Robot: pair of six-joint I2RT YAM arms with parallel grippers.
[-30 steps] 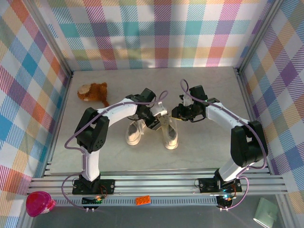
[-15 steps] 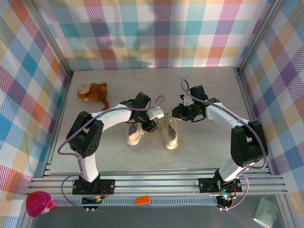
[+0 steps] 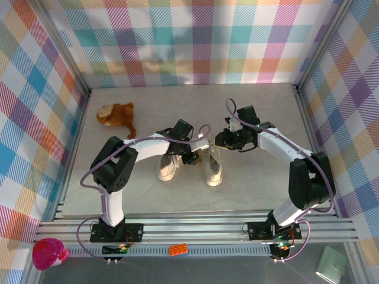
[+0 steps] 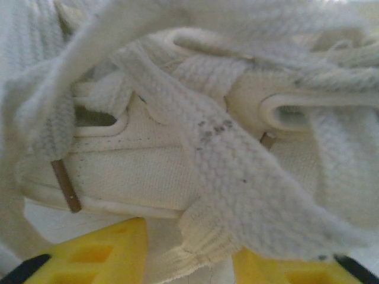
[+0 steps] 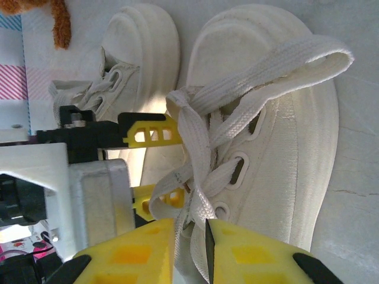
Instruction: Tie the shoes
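Two cream canvas shoes stand side by side mid-table, the left shoe [image 3: 167, 167] and the right shoe [image 3: 212, 170]. My right gripper [image 5: 189, 236] is shut on a white lace [image 5: 198, 177] of the right shoe [image 5: 284, 118], pulling it toward the camera. My left gripper [image 4: 189, 254] sits close against the same shoe's side. Its jaws are open around a wide lace strand [image 4: 237, 177], with a gap on the left side. Its yellow fingers [image 5: 151, 135] show in the right wrist view on either side of a lace loop. Both grippers, left [image 3: 198, 149] and right [image 3: 220, 141], meet over the right shoe's far end.
A brown plush toy [image 3: 116, 115] lies at the back left of the table. Plaid walls enclose three sides. A metal rail [image 3: 201, 228] runs along the near edge, with an orange brick [image 3: 178, 249] and a pink object [image 3: 48, 253] beyond it.
The left arm swung its elbow and settled its wrist lower against the right shoe, and its jaws narrowed. The right arm stayed still with the lace held.
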